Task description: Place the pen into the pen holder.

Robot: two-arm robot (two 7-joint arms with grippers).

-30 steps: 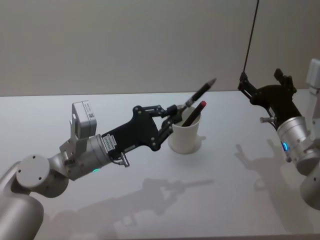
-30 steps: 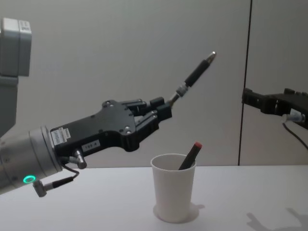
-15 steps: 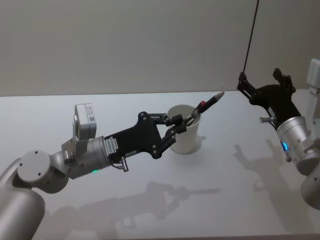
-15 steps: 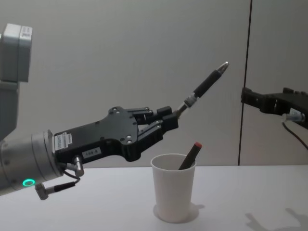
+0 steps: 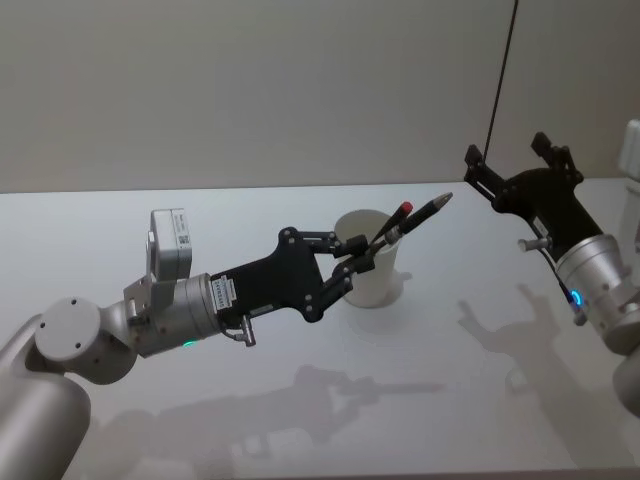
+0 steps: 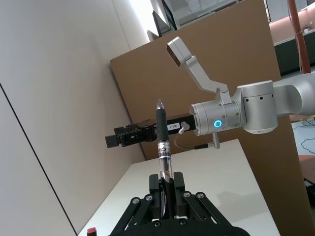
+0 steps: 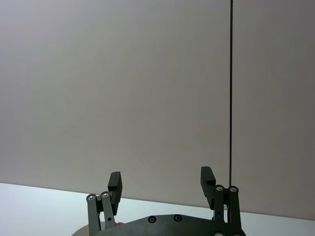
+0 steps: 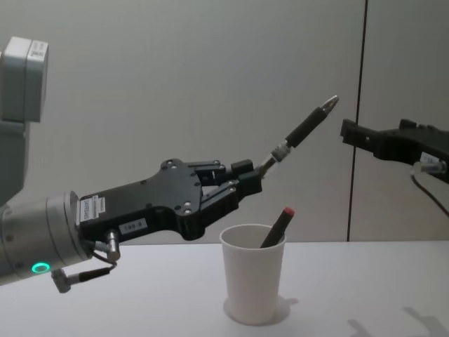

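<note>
So far the left gripper (image 8: 251,179) pinches the pen (image 8: 303,132) tight, tilted in the air up above the pen holder (image 8: 251,284), not yet dropped in, while the right gripper (image 7: 161,183) hangs open off to the side.

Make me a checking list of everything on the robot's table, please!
Surface: white table, with the arms' shadows on it.
Job's things: pen held tilted above the pen holder, not yet inside; a red-capped pen leans in the holder.
Clutter: nothing seen.
Grippers: left gripper shut on the pen's lower end; right gripper open, raised off to the right, holding nothing.
Cables: short wire under the left arm's wrist.
Surroundings: plain wall with a thin dark line down it; brown board beyond the right arm.
</note>
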